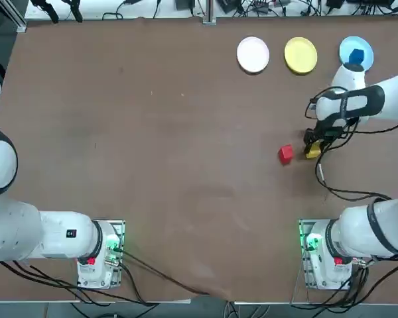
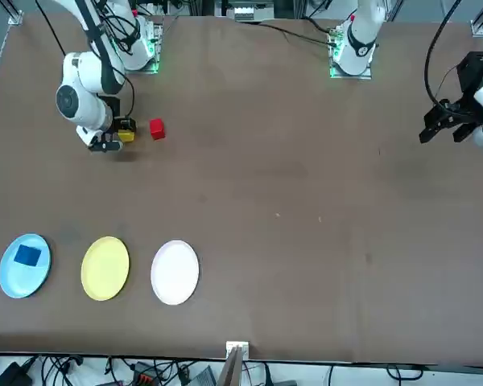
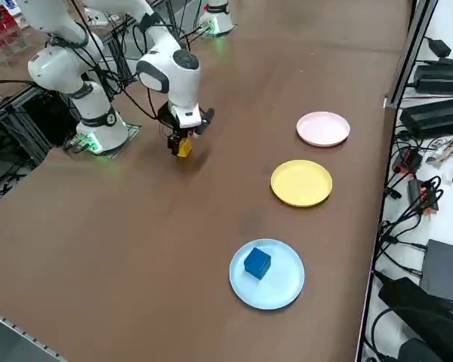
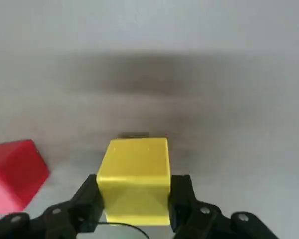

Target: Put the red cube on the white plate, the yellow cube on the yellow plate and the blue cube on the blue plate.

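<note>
Gripper (image 4: 134,211) pinching yellow cube (image 4: 134,177) just beside red cube (image 4: 15,172) on bench (image 1: 152,132); no readable writing anywhere.

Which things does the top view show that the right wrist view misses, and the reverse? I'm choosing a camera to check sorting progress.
Only the top view shows the white plate, the yellow plate and the blue cube sitting on the blue plate. Only the right wrist view shows the right claw shut on the yellow cube, a finger against each side. Both show the yellow cube with the red cube beside it on the table.
</note>
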